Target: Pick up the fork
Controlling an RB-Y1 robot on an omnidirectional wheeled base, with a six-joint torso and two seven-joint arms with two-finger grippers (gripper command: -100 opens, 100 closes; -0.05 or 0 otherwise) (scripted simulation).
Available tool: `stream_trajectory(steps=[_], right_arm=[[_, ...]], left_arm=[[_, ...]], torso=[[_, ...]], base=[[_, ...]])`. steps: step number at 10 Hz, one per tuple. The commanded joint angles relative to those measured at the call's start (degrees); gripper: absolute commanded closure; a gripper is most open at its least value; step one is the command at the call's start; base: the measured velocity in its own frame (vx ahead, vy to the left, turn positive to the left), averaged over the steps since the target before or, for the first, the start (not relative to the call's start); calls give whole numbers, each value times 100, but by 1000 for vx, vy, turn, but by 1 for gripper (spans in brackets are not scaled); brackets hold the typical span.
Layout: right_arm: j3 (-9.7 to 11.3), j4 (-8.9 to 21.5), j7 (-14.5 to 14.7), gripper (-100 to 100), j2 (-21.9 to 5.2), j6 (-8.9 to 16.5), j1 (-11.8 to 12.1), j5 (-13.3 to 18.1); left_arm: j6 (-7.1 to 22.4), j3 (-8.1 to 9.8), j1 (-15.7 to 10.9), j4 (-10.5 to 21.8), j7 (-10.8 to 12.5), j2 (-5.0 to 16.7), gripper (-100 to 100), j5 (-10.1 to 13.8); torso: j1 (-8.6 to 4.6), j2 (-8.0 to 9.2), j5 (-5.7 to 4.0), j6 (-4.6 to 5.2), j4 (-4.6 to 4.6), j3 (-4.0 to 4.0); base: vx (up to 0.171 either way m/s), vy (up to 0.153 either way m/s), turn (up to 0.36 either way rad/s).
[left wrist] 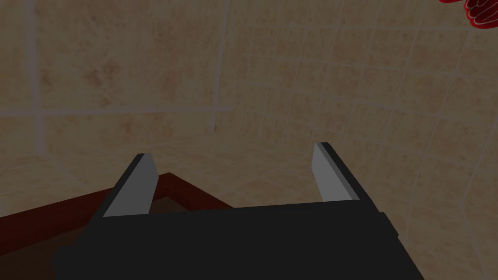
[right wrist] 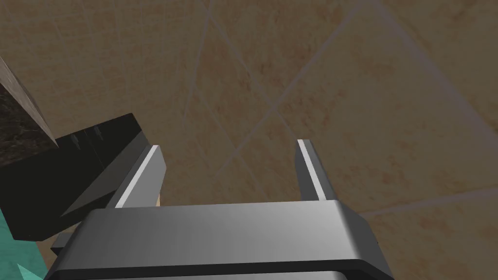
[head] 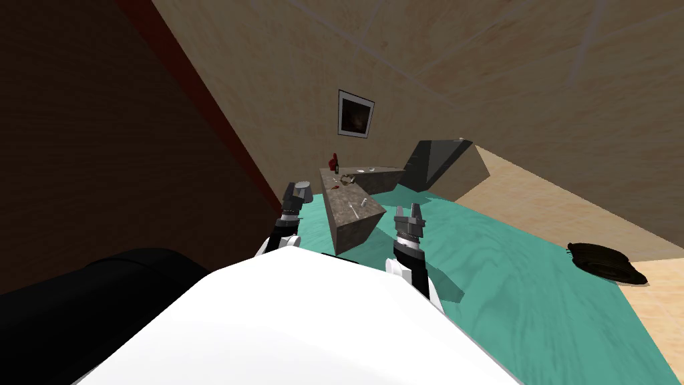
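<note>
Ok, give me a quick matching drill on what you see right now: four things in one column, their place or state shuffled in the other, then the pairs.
Things:
1. picture frame
2. red object
3. dark flat thing
4. right hand

Place or state:
A. at the edge of the teal rug, to my right
B. open, holding nothing
C. on the wall beyond the table
D. at the table's far end

Pairs: 1-C, 2-D, 3-A, 4-B.
</note>
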Motion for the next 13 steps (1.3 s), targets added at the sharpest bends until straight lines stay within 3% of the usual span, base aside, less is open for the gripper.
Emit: stream_trajectory(steps=[1, 13], right_arm=[[-16, 89, -15, -100, -286, -4, -7, 13], [13, 651, -144, -100, -2158, -1, 8, 116]], left_arm=[[0, 0, 0, 0, 0, 0, 0, 0], [0, -1, -1, 0, 0, 0, 0, 0]], torso=[[0, 0, 0, 0, 0, 0], [17, 9, 4, -1, 2, 5]], base=[[-11, 24, 54], [-21, 45, 61]])
